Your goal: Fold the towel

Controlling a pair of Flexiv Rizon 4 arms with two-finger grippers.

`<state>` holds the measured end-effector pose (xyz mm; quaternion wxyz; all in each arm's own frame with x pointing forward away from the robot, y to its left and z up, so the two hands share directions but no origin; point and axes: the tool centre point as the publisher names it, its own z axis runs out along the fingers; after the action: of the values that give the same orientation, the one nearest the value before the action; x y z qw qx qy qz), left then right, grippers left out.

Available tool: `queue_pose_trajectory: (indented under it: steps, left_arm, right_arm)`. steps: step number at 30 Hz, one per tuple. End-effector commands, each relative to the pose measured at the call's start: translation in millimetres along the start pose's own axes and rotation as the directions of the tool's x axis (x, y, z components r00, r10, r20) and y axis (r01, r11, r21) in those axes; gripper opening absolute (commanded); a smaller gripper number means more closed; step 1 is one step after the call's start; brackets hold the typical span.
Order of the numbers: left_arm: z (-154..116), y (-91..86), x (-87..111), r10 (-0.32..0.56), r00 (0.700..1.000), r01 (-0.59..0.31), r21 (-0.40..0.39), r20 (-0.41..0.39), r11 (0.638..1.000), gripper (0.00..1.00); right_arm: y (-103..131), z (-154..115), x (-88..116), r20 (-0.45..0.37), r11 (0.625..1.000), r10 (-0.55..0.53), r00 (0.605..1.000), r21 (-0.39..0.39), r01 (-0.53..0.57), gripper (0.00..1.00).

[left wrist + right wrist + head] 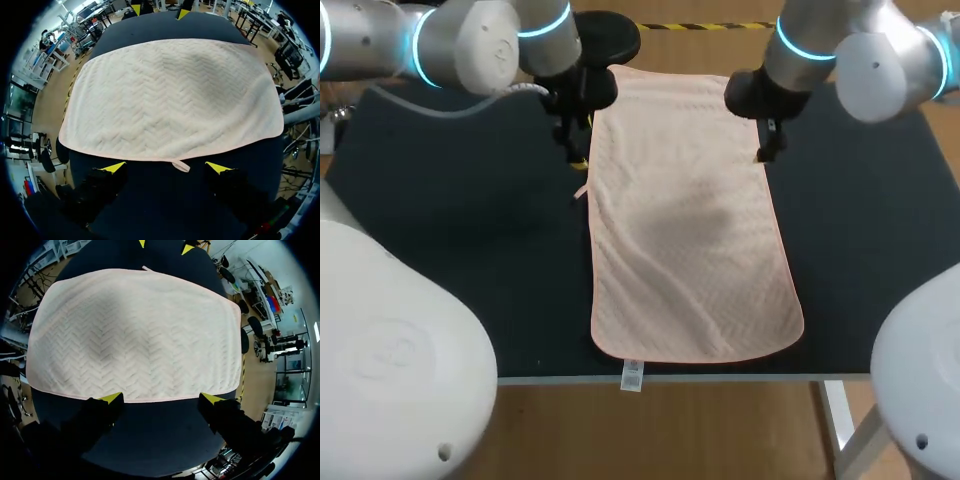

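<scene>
Left gripper point(167, 168): fingers wide apart, empty, at pink towel point(690, 220) edge, 10 o'clock. Right gripper point(162, 398): equally spread, empty, 2 o'clock edge.

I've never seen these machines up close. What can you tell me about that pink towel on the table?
The towel is pale pink cloth with a zigzag weave, a trimmed edge and rounded corners. It lies unfolded and flat on the dark table, its long sides running away from the front edge. A small loop sticks out of one long side; a white label hangs at its near end. The open left gripper and right gripper flank it, neither holding it.
</scene>
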<state>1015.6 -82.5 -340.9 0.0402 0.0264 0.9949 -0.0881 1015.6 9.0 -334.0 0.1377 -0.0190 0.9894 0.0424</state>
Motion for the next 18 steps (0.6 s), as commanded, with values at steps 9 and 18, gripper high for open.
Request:
queue_pose_trajectory:
  steps: [9, 18]
  left_arm:
    - [31, -23.1, -5.3, -0.008, 1.0, 0.008, 0.016, -0.015, 1.0, 1.0]
    - [54, -28.9, -7.6, -0.03, 0.999, 0.029, -0.003, -0.031, 1.0, 1.0]
  right_arm:
    - [-4, 30, 6, -0.044, 1.0, -0.011, 0.999, 0.016, 0.011, 1.0]
    - [-12, 49, 10, -0.072, 1.0, 0.0, 0.997, 0.025, 0.002, 1.0]
